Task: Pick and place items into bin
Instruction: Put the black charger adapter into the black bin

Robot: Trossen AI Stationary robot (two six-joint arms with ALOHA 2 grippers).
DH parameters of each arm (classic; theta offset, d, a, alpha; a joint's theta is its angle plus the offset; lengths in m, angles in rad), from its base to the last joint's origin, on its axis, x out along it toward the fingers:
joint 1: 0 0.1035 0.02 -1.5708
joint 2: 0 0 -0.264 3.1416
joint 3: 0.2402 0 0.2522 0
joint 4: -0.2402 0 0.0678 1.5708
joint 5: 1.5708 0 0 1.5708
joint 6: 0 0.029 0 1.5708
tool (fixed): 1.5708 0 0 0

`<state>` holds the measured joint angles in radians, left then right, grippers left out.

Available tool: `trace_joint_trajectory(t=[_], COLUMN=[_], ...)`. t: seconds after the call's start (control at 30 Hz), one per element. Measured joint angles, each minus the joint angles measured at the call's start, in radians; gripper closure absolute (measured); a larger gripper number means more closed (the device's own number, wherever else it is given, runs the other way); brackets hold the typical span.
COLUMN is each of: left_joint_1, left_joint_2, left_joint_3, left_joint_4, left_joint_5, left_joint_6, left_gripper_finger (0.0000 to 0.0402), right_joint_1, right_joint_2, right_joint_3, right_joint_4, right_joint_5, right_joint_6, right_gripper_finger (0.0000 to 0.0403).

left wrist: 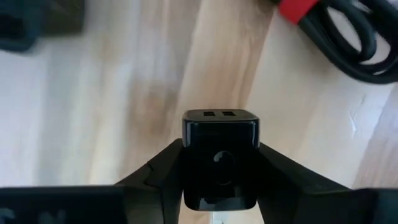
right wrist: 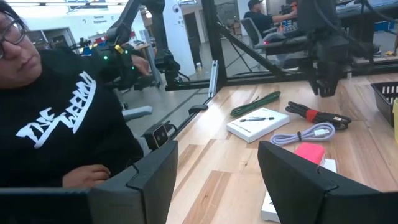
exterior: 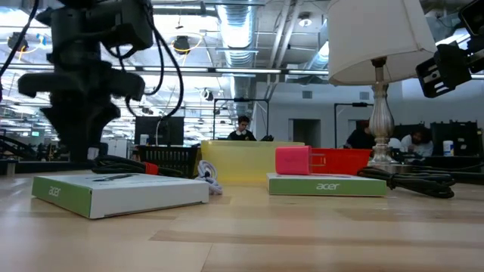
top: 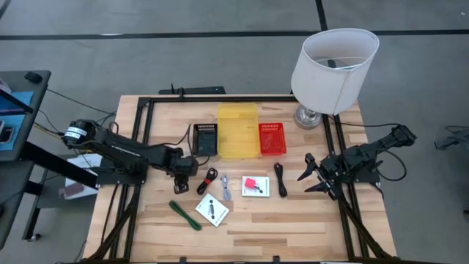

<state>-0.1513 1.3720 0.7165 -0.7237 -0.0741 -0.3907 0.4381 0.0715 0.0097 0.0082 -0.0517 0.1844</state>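
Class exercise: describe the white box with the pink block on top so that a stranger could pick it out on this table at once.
Start at the yellow bin in the middle of the table's far side, then drop to the row of loose items in front of it. The white box lies below the red basket, between a pale coiled cable and a black cord. Only it carries a pink block; the other white box bears a black mark.

A pale wooden table [top: 242, 227] carries everything. Far: lamp [top: 333, 62], yellow bin [top: 237, 132], red basket [top: 272, 138]. Near: two white cards [top: 256, 186], green cord [top: 185, 215], other cords [top: 281, 179].

Bare tabletop [top: 293, 220] btwn cards & front edge; lamp [top: 333, 62] tall obstacle by red bin [top: 272, 138]
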Motion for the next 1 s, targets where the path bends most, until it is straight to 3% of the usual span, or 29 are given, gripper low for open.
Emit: trace_joint_trajectory(t=[0.17,0.3,0.47,0.67,0.87,1.0], left_joint_1=[0.001,0.017,0.066,0.153,0.256,0.325], left_joint_2=[0.000,0.000,0.000,0.000,0.000,0.000], left_joint_3=[0.075,0.133,0.199,0.274,0.328,0.331], left_joint_4=[-0.079,-0.127,-0.158,-0.155,-0.120,-0.027], left_joint_5=[-0.082,-0.159,-0.244,-0.324,-0.328,-0.251], left_joint_6=[0.060,0.121,0.229,0.383,0.530,0.622], left_gripper_finger=[0.0237,0.0247,0.0259,0.0236,0.0247,0.0253], right_joint_1=[0.000,0.000,0.000,0.000,0.000,0.000], right_joint_2=[0.000,0.000,0.000,0.000,0.000,0.000], right_joint_3=[0.000,0.000,0.000,0.000,0.000,0.000], right_joint_4=[0.000,0.000,0.000,0.000,0.000,0.000], right_joint_5=[0.000,0.000,0.000,0.000,0.000,0.000], right_joint_6=[0.000,0.000,0.000,0.000,0.000,0.000], right_gripper_finger=[0.0184,0.0184,0.0184,0.0184,0.0184,0.0184])
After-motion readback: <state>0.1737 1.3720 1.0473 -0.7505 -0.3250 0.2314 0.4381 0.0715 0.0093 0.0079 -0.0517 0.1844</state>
